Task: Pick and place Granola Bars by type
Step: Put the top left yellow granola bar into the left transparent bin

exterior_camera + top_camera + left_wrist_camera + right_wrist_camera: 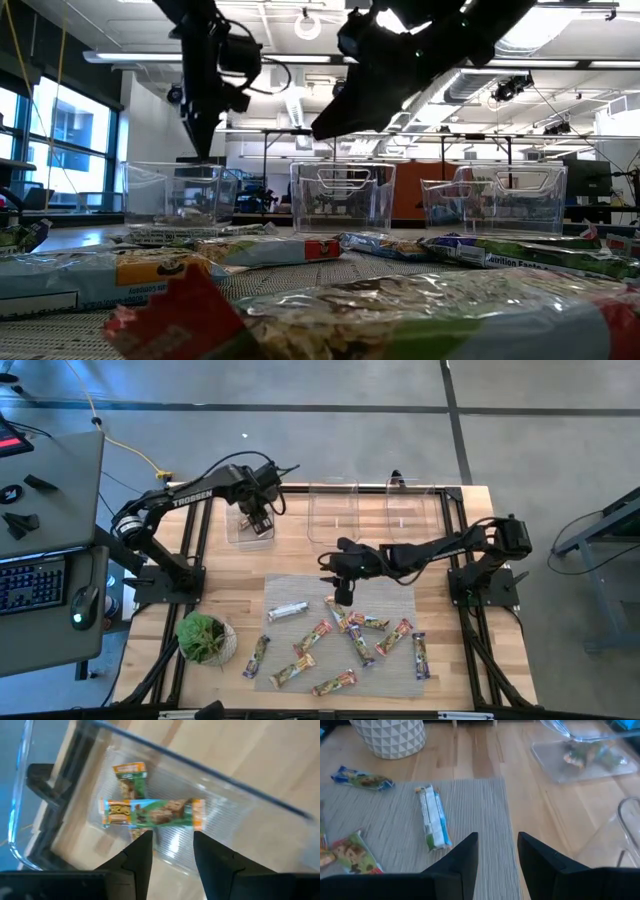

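Most bars (350,638) lie on the mat (395,595) near us, waiting to be sorted, while the left gripper (258,518), fingers apart, hangs over the far-left bin (236,532) with green bars (150,813) inside, and the right gripper (343,597), also apart, reaches for more.

Under the left claw (172,851), whose dark fingers are showing black, a green bar (152,813) with orange ends is lying in a clear bin (250,525), a second green-and-orange bar (131,775) just beyond it. Ahead of the right claw (497,852), a silver bar (434,817) with blue edging is resting on a grey ribbed mat (470,815), and a white pot (390,737) with a triangle pattern is standing farther off on pale wood.
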Controlling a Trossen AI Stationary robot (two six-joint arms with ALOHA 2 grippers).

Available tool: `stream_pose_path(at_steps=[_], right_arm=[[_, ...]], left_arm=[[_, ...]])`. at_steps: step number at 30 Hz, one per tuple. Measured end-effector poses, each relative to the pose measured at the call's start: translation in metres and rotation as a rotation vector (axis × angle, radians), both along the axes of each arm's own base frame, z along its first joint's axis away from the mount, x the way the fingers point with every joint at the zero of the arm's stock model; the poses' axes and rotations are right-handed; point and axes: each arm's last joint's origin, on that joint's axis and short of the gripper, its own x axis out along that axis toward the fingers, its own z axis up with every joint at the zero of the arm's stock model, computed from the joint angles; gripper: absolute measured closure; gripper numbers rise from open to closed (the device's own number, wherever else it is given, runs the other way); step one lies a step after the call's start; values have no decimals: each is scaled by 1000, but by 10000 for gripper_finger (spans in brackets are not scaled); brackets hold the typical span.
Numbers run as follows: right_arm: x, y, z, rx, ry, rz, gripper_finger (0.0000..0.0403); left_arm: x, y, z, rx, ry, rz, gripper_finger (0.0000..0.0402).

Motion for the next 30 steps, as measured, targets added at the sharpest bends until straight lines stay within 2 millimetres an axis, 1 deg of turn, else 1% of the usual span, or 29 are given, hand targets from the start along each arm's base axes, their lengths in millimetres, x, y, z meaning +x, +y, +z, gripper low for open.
stream_pose_path(at_steps=[6, 9, 12, 15, 18, 21, 23, 27, 30], right_arm=[[2, 1, -7, -9, -9, 11, 281], [7, 3, -20, 23, 4, 11, 281], [13, 7, -33, 108, 2, -5, 281], [18, 10, -43, 164, 10, 10, 281], [27, 14, -49, 206, 32, 16, 281], [41, 20, -53, 228, 39, 65, 281], [50, 24, -57, 226, 80, 68, 281], [64, 29, -62, 231, 161, -38, 281], [66, 36, -60, 225, 217, -102, 281]], left_arm=[[6, 2, 34, -26, -123, 6, 266], [10, 4, 50, 1, -192, 37, 266], [12, 5, 60, 25, -242, 63, 266], [14, 7, 63, 40, -270, 70, 266], [15, 8, 64, 49, -280, 69, 266], [16, 8, 64, 58, -293, 68, 266], [16, 8, 64, 56, -295, 67, 266], [16, 8, 64, 48, -295, 66, 266], [16, 8, 64, 34, -304, 60, 266]])
